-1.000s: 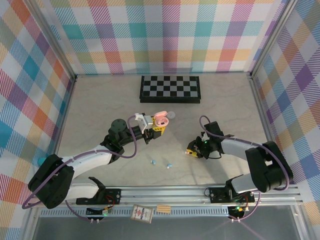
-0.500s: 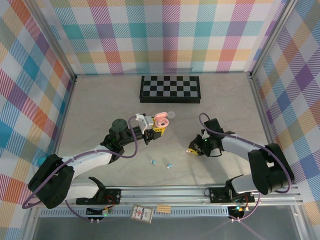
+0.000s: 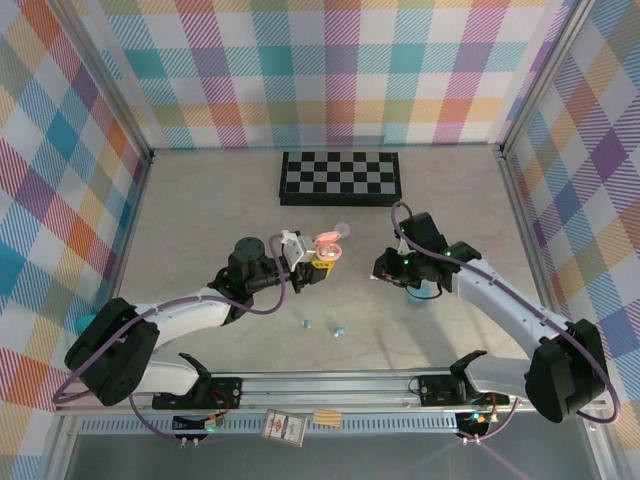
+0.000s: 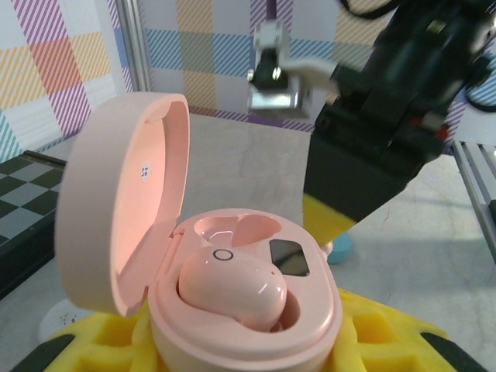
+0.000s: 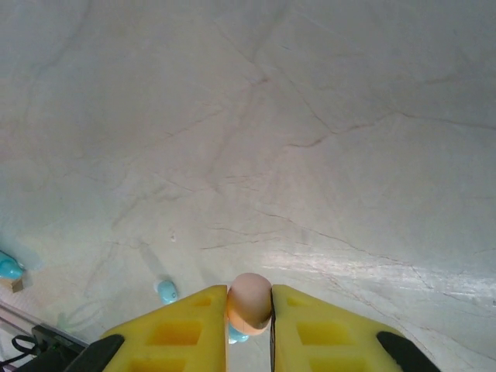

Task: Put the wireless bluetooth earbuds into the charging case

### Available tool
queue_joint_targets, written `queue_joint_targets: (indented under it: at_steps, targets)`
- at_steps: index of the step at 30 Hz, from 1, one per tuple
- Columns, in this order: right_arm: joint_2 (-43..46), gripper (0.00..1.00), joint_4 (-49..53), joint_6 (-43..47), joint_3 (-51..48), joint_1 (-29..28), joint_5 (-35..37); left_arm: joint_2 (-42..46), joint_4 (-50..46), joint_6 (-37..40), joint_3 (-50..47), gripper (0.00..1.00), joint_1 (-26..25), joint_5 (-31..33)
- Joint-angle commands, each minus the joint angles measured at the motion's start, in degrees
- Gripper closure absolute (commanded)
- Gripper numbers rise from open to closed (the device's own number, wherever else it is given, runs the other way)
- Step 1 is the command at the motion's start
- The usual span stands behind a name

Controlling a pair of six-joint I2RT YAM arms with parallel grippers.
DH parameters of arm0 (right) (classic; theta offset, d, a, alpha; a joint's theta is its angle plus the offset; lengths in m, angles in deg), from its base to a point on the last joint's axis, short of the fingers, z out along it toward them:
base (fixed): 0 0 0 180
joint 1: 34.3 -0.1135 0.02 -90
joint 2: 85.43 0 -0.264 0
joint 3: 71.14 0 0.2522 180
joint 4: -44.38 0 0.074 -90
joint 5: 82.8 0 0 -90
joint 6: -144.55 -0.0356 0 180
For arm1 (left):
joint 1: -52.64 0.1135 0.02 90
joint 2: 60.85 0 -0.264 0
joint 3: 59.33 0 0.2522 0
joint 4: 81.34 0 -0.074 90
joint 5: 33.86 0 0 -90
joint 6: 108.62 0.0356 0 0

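My left gripper (image 3: 318, 258) is shut on the base of an open pink charging case (image 3: 327, 242), lid up. In the left wrist view the case (image 4: 244, 310) sits between my yellow fingers (image 4: 387, 333). One pink earbud (image 4: 232, 283) lies in the near socket, and the far socket (image 4: 236, 229) is empty. My right gripper (image 3: 384, 270) hovers just right of the case, and its black and yellow tip (image 4: 333, 221) looms behind the case. Its yellow fingers (image 5: 186, 329) are shut on a second pink earbud (image 5: 249, 304). Two teal earbuds (image 3: 307, 323) (image 3: 339, 330) lie on the table.
A folded chessboard (image 3: 340, 178) lies at the back of the table. A small pale round thing (image 3: 343, 228) sits just behind the pink case. Teal buds (image 5: 167, 291) (image 5: 9, 267) show on the marbled tabletop (image 5: 310, 116) below my right gripper. Plaid walls close in three sides.
My right gripper closed on the pink earbud, rose from the table and moved back toward the case. My left gripper lowered the case slightly.
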Motion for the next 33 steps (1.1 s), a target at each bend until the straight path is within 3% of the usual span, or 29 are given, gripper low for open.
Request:
queue_joint_targets:
  at_steps: [1,7,16,33]
  targets:
    - [1.13,0.81,4.91,3.52,4.12,-2.36,4.2,-1.87,1.04,1.15,1.73,0.71,-0.6,0.91]
    - [0.97,0.81,6.51,6.66,10.21,-6.84,8.92,-4.18,1.7,0.51,2.36,0.71,-0.69,0.74]
    - [-2.88,0.8,1.7,14.91,15.86,-10.4,9.4,-5.59,1.52,0.46,3.0,0.71,-0.87,-0.2]
    - [-9.58,0.81,0.98,18.2,20.18,-11.96,7.61,-5.32,1.27,0.89,3.18,0.71,-1.12,-0.63]
